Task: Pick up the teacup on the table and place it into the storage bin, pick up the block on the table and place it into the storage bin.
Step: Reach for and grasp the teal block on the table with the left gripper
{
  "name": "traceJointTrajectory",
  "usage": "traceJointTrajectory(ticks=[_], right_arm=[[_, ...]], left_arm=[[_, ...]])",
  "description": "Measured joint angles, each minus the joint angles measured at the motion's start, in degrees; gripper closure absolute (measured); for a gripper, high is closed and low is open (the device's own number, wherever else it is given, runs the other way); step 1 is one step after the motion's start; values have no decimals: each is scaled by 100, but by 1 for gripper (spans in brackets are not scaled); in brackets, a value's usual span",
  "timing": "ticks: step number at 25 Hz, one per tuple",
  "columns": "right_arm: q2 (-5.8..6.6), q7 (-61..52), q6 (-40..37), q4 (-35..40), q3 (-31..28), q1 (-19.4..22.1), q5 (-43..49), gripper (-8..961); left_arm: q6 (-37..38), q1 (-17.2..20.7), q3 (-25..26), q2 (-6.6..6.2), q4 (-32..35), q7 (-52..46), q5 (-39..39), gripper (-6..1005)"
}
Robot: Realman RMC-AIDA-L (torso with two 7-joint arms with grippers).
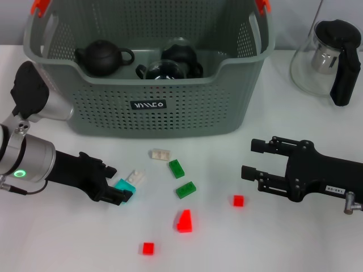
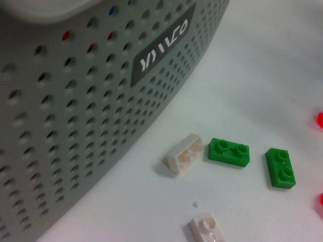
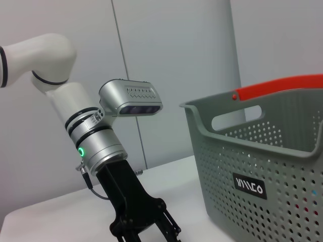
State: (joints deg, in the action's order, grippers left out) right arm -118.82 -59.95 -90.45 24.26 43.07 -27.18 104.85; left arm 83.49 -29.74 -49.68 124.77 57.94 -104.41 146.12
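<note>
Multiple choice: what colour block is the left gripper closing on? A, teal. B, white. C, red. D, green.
A: in the head view the left gripper has its fingers around the teal block, while the green blocks lie apart on the table.

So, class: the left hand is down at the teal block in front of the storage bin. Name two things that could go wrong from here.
1. The left hand sits at the teal block with a white block right beside it; closing may knock or catch the white one.
2. The storage bin has tall walls, so a low carry could strike its front, and a dropped block might hit the dark teapot inside.
</note>
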Motion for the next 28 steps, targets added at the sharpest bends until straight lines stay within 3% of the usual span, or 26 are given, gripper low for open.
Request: traceJointTrajectory(ticks=[10,28], right_arm=[[0,8,2,7,0,0,0,269],[5,-7,-34,26,0,20,0,269]], left_arm=[[-125,-10,-269,4,-47,-12,14,249],[-339,26,-209,3,174,-34,102,249]])
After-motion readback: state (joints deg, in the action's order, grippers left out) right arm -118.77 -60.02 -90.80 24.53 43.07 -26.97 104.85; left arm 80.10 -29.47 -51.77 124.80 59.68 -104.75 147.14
